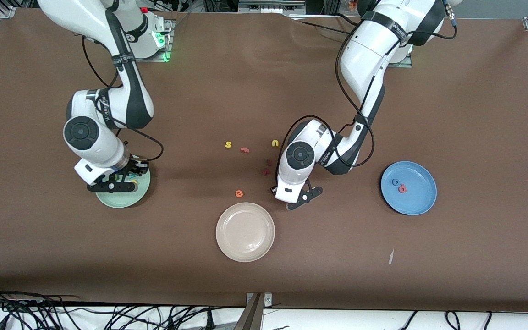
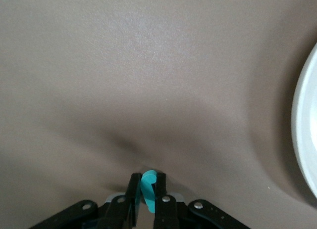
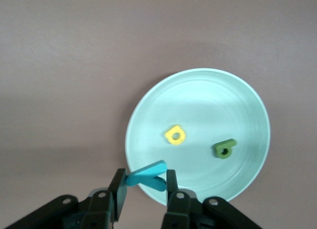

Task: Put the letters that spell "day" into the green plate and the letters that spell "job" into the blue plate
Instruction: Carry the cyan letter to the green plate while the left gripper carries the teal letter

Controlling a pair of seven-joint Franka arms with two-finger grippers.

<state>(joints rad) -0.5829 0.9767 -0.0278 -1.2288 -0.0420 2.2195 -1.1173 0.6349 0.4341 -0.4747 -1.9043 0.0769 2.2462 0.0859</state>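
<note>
Left tool (image 2: 147, 192) pinching teal foam "j" (image 2: 148, 184) on brown worktop (image 1: 475, 114): lift straight, carry to round blue plate (image 1: 422, 201). Right tool (image 3: 143, 184) pinching teal foam "y" (image 3: 146, 175) over mint-green plate (image 3: 198, 95): release over middle.

The green plate (image 1: 122, 200) is largely hidden under the right arm in the front view. The cream plate (image 2: 303, 125) is cut off by the left wrist view's edge. Dark red letters (image 1: 266, 167) beside the left arm are too small to read.

Cream plate (image 1: 244, 232) just beside left end effector (image 1: 297, 200); bare table elsewhere.
</note>
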